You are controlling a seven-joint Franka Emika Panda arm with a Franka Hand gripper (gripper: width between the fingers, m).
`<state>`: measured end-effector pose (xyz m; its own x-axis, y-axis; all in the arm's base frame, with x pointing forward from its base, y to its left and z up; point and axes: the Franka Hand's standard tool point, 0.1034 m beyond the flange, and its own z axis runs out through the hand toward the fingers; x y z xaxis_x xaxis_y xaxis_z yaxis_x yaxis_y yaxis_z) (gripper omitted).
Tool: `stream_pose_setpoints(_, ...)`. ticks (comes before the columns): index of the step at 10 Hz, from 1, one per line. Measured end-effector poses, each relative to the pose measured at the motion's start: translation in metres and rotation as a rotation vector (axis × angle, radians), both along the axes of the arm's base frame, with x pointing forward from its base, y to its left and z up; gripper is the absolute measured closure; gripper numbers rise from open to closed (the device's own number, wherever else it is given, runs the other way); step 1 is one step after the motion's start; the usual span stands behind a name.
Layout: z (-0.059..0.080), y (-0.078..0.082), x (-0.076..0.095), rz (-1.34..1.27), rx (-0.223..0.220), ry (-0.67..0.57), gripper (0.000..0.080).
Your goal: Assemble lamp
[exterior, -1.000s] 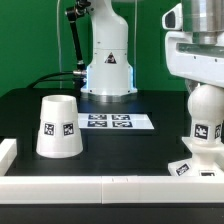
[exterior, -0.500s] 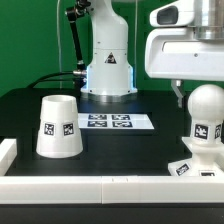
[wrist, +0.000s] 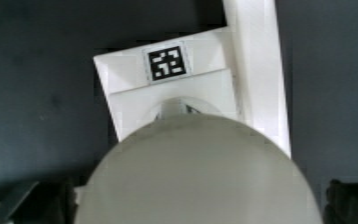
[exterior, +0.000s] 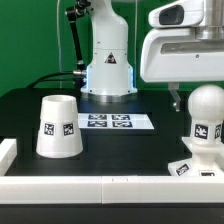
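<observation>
Dark desk [exterior: 25,115] fills the scene, edged at the near side by a white rail [exterior: 100,185] that seems meant to keep parts square while they are joined. Nearest, on the exterior view's right, the base [exterior: 188,167] lies flat against that rail, a tag on its upper face, and the bulb [exterior: 205,115] stands upright on its stem, so bulb and base look already joined. The wrist view looks straight down on the bulb's round top, with the tagged base and the rail beyond it. Directly above the bulb hangs the claw [exterior: 178,98]; only one grey finger shows beside the ball, apart from it, and in the wrist view the two fingers sit wide on either side of the bulb without touching, so the claw is spread and holds nothing. On the exterior view's left the shade [exterior: 58,127] stands on the desk, narrow end up, well apart from the base, probably the part still to be fitted. Behind lies the marker board [exterior: 108,122], then the arm's pedestal [exterior: 107,60] before a green wall.
</observation>
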<state>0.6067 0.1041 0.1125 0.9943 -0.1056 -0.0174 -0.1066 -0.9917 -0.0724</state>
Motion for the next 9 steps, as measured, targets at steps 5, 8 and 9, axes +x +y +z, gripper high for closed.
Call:
stream_pose_setpoints(5, -0.0026, 0.0056, 0.0019, 0.566, -0.067, -0.063, 0.0101)
stream_pose_setpoints(8, -0.0031, 0.0065, 0.0052, 0.762, -0.078, -0.050, 0.0101)
stream_pose_setpoints(9, -0.0034, 0.0050, 0.0053, 0.825, -0.078, -0.051, 0.0101)
